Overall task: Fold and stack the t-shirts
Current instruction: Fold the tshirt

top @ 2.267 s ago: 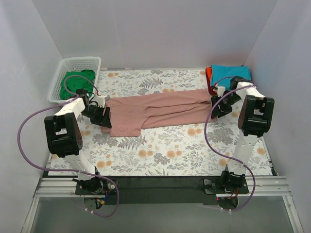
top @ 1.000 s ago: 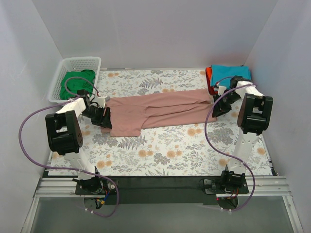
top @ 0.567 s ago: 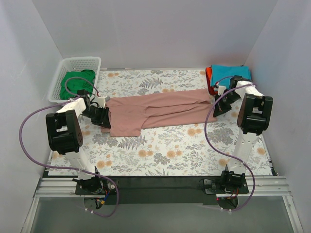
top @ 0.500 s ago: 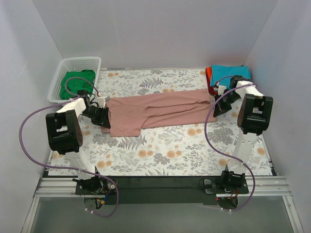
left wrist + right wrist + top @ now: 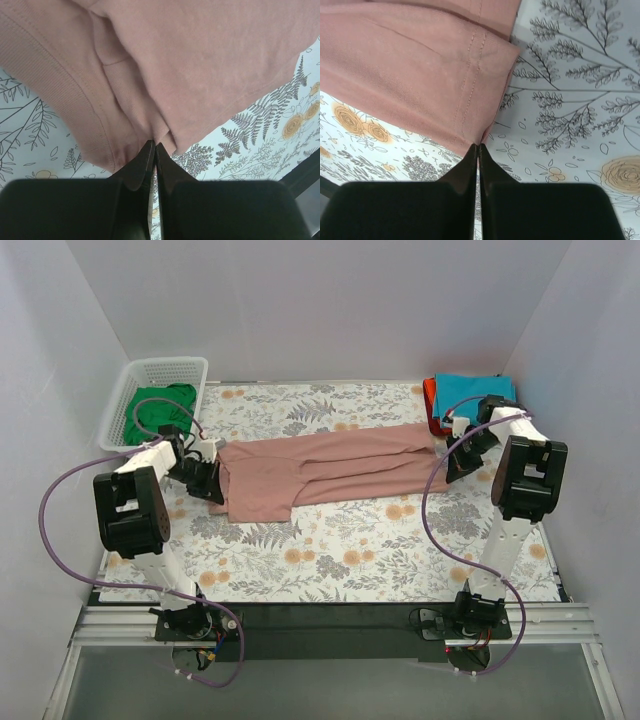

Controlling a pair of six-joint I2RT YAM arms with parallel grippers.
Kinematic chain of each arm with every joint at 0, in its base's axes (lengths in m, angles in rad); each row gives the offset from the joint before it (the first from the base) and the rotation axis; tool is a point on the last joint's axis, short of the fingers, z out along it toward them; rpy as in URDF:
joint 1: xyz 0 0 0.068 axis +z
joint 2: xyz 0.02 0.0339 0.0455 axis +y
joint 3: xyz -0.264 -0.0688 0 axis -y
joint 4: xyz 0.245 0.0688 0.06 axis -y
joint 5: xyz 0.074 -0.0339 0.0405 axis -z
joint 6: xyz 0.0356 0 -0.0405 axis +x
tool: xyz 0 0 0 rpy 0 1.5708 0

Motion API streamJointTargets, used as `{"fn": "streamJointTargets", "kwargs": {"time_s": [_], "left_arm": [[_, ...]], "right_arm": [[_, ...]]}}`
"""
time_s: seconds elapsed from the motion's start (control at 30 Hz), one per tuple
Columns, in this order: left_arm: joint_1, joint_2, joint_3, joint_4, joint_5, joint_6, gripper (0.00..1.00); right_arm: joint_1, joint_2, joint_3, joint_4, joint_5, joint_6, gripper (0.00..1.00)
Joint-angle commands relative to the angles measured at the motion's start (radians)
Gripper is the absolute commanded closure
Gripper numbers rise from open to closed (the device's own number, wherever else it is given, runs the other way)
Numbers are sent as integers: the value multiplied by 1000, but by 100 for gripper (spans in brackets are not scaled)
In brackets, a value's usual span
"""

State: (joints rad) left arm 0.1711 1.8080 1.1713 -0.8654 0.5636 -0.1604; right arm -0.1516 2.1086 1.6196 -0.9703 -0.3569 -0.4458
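Both have just closed: left gripper [image 5: 154, 145] pinches a soft fold beside the ribbed band [image 5: 60, 95], right gripper [image 5: 478, 146] the double-stitched hem corner [image 5: 487, 95], of the dusty-pink t-shirt [image 5: 320, 465] (a long strip) across the floral surface [image 5: 350, 545].

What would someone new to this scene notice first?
A dusty-pink t-shirt lies stretched across the middle of the floral table cloth. It is pinched at both ends: the left gripper is shut on its left end and the right gripper on a hem corner at the right. Next come the green t-shirt in the white basket at far left, and the teal t-shirt on the red-orange t-shirt at far right.
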Motion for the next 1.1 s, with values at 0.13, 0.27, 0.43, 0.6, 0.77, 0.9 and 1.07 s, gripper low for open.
{"fn": "streamJointTargets", "kwargs": {"time_s": [0.13, 0.27, 0.43, 0.6, 0.77, 0.9, 1.07], "left_arm": [[21, -72, -48, -21, -33, 30, 100], [21, -68, -73, -38, -33, 41, 100], [25, -108, -84, -33, -28, 39, 85], [30, -223, -70, -67, 56, 77, 61], [22, -280, -150, -78, 19, 96, 58], [22, -248, -190, 35, -13, 39, 59], [21, -113, -133, 63, -8, -8, 66]], "right_arm": [[-36, -42, -52, -21, 36, -59, 99], [-36, -19, -56, -19, 15, -48, 99], [-34, -42, -44, -28, -5, -48, 85], [-32, -116, 0, -41, -30, -54, 64], [24, -171, -7, -41, -63, -62, 67], [110, -130, 0, -15, -57, -34, 77], [150, -55, 0, 39, -13, -10, 81]]}}
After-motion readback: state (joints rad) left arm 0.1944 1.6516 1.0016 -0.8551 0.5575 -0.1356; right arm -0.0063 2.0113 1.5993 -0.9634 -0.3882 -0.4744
